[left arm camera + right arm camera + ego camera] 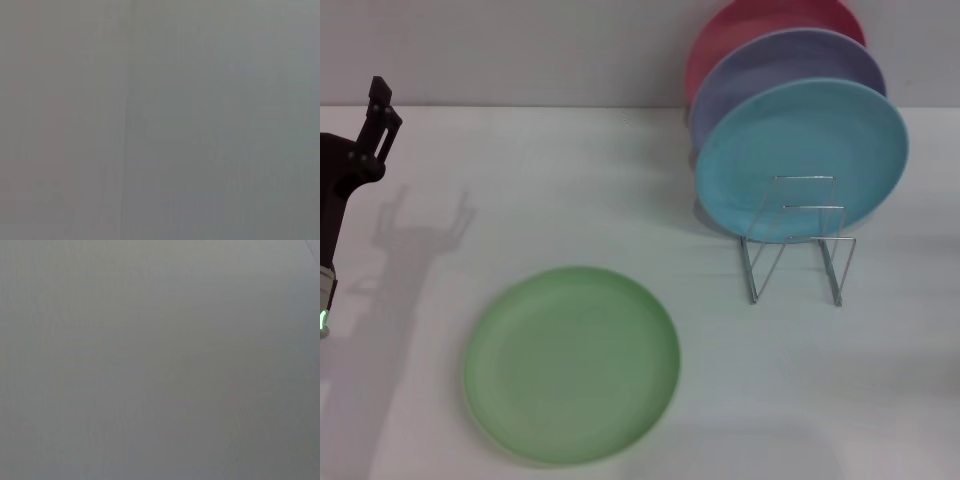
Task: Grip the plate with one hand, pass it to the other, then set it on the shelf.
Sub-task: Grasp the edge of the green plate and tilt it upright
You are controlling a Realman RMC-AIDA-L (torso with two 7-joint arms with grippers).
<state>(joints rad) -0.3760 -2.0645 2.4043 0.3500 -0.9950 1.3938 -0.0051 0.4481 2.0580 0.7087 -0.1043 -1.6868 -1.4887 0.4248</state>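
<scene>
The light green plate (572,365) lies flat on the white table (570,190), near the front and left of centre. The silver wire shelf (798,245) stands at the right, its front loops empty. My left gripper (380,115) is at the far left edge of the head view, raised above the table, up and to the left of the plate and well apart from it. It holds nothing. My right gripper is out of view. Both wrist views show only a plain grey surface.
A turquoise-blue plate (800,155), a lavender plate (770,70) and a pink-red plate (740,25) stand upright on edge in the back part of the shelf. A pale wall runs behind the table.
</scene>
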